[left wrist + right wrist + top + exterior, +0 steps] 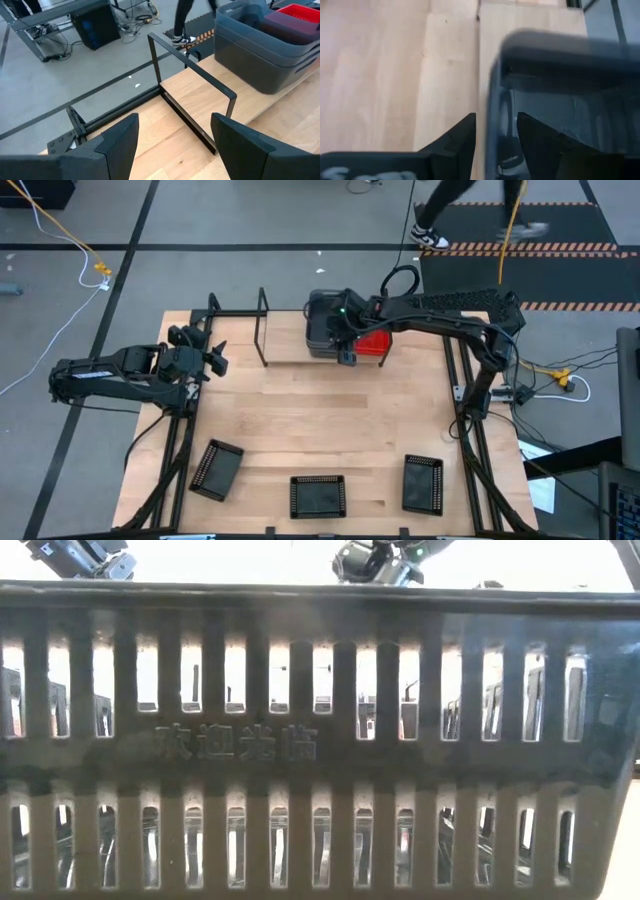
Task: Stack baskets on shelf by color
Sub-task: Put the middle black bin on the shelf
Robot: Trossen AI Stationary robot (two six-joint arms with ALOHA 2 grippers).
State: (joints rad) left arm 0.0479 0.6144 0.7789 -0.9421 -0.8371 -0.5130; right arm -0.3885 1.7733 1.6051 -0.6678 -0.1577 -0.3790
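A stack of grey baskets (322, 320) stands on the shelf (285, 348) at the table's far side, with red baskets (376, 341) right beside it. My right gripper (346, 352) (496, 120) is over the stack's near side, opening on the top grey basket (555, 75). Three black baskets (217, 469) (318, 495) (422, 483) lie along the near edge. My left gripper (212, 352) (175, 125) waits open at the shelf's left end, facing its black frame (195, 90). My right gripper has let go of the top grey basket's near side wall (496, 100) between its two fingers, one finger (462, 137) outside and the other (535, 135) inside the basket. The fingers come from above, pointing down. The basket sits on the grey stack.
One black basket's slotted wall (320, 740) fills the low view, right in front of that camera. Bare tabletop (320, 415) lies between the shelf and the black baskets. A person's legs (440, 220) pass on the floor beyond the far edge.
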